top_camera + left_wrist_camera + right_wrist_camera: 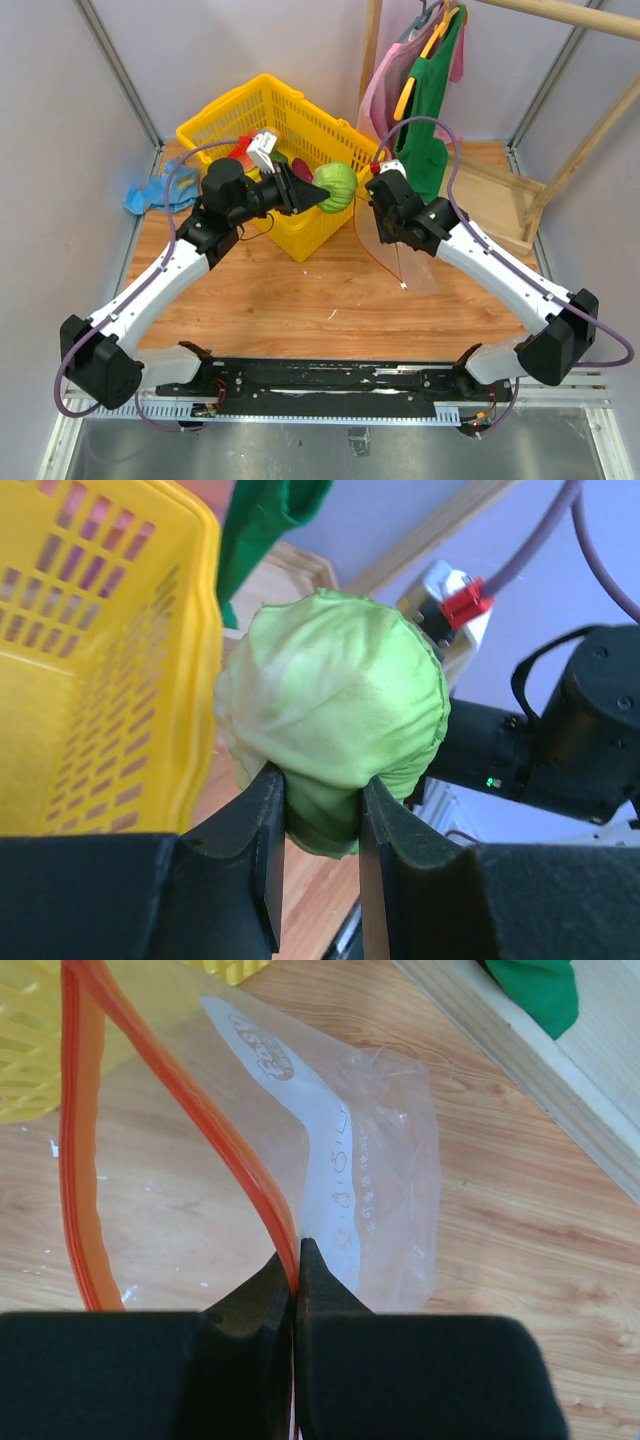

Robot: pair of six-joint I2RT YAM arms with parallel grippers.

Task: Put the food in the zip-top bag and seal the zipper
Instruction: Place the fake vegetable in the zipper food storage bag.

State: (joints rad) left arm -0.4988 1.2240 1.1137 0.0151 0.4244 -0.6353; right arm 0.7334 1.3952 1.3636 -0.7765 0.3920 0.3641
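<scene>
My left gripper [320, 195] is shut on a round light-green melon [337, 186] and holds it in the air over the right part of the yellow basket, close to my right wrist. In the left wrist view the melon [335, 690] is pinched at its lower end between the fingers [262, 820]. My right gripper [385, 228] is shut on the red-orange zipper [240, 1160] of the clear zip-top bag [380, 1160], whose mouth gapes open. The bag [408, 265] hangs above the table. A red piece [240, 150] and a dark purple piece [281, 160] lie in the basket, partly hidden.
The yellow basket [230, 115] stands at the back centre-left; its wall fills the left of the left wrist view [100, 680]. A blue cloth [150, 195] lies at the far left. Green and pink clothes [430, 90] hang on a wooden rack [520, 205] at the back right.
</scene>
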